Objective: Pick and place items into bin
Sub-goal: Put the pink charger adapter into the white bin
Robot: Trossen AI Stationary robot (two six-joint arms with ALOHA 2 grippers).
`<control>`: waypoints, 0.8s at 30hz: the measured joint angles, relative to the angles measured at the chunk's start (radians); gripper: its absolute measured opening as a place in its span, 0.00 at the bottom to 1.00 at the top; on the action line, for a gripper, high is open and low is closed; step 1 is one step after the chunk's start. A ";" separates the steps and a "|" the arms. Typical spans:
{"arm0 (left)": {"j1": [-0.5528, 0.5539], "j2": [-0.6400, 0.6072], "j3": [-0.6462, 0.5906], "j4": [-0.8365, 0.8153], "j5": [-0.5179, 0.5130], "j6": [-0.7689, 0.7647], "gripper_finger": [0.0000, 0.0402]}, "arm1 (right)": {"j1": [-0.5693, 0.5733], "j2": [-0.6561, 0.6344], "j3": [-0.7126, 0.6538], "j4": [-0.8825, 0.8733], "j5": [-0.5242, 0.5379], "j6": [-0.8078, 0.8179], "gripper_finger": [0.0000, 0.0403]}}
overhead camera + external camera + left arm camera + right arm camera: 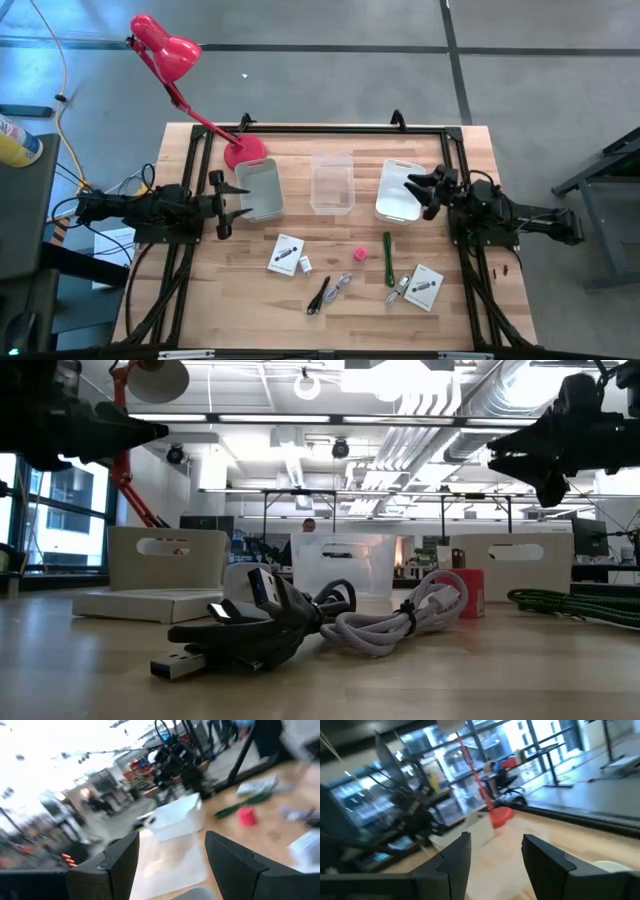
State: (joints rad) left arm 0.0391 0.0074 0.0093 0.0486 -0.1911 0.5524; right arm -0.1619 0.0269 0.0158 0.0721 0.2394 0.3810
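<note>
Hovering with both my left gripper (228, 205) and right gripper (418, 190) partly open, holding nothing. Cards (287, 254), pink cube (359, 254), green cable (388, 258), cable (319, 296) all on the near table; bins (332, 182) look unfilled.

Overhead straight down, low level across table (250, 300), wrists forward; bins (333, 182) shared.

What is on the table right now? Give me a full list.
Plastic bins: 3, grey, clear, white, in a row at the far side.
White printed cards: 2, near left and near right.
Pink cube: 1, centre.
Green cable: 1, right of cube.
Cables: black and pale, near edge.
Red desk lamp: 1, far left.
Left gripper: open, over grey bin.
Right gripper: open, over white bin.
</note>
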 joint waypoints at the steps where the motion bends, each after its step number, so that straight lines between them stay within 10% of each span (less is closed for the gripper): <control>1: 0.000 0.000 0.000 0.005 0.004 -0.002 0.54 | 0.000 0.000 0.000 -0.015 0.006 -0.027 0.41; 7: 0.000 0.000 0.000 0.036 0.047 -0.095 0.54 | 0.000 0.000 0.001 0.028 0.032 -0.146 0.40; 12: 0.000 -0.001 0.000 0.077 0.060 -0.199 0.54 | 0.009 0.003 0.097 0.066 -0.347 -0.168 0.37; 15: 0.000 0.000 0.000 0.078 0.243 -0.222 0.54 | 0.050 0.047 0.192 0.047 -0.458 -0.183 0.35; 24: 0.000 0.054 0.000 0.424 0.358 -0.229 0.54 | 0.185 0.447 0.545 -0.118 -0.302 -0.439 0.29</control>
State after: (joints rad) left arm 0.0391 0.0610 0.0097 0.4727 0.1671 0.3238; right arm 0.0228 0.4737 0.5609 -0.0463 -0.0630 -0.0583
